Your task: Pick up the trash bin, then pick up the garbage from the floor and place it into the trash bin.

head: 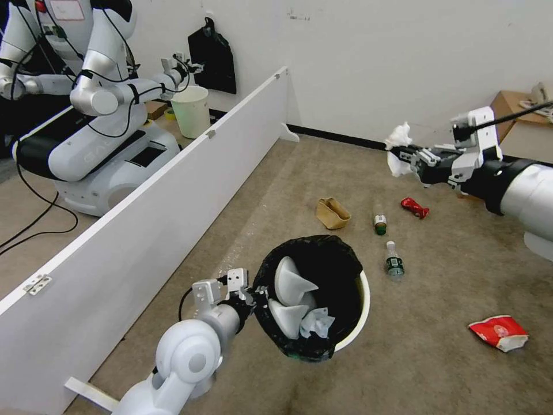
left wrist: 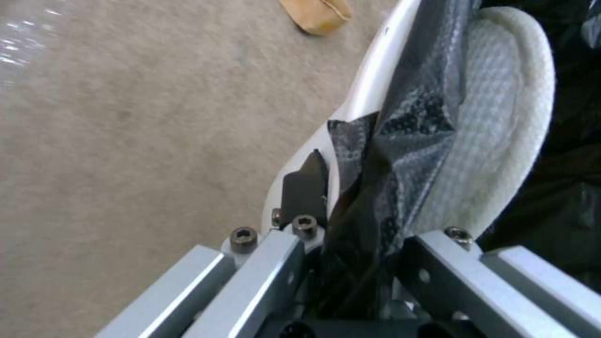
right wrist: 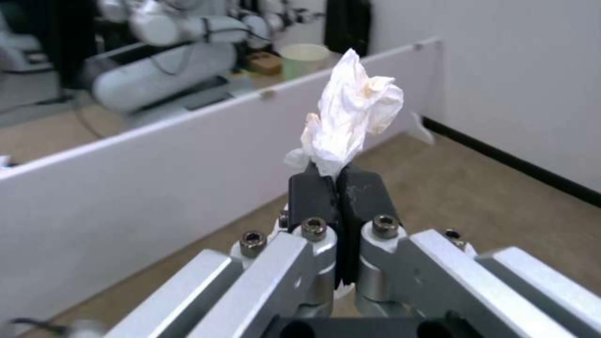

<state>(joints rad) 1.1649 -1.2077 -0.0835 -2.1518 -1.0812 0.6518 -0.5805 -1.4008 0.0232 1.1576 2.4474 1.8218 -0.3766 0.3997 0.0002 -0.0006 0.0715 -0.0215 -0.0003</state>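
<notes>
Head view: trash bin (head: 362, 300) rim is clamped by left gripper (head: 249, 293) jaws; crumpled tissue (head: 397, 151) is pinched aloft by right gripper (head: 410, 160) jaws.

My left gripper (left wrist: 338, 206) had its inner finger buried behind the bag (left wrist: 413, 117), my right arm (head: 518, 190) ran off the head view's edge, and the bottle (head: 394, 262) labels were too small to read.
</notes>
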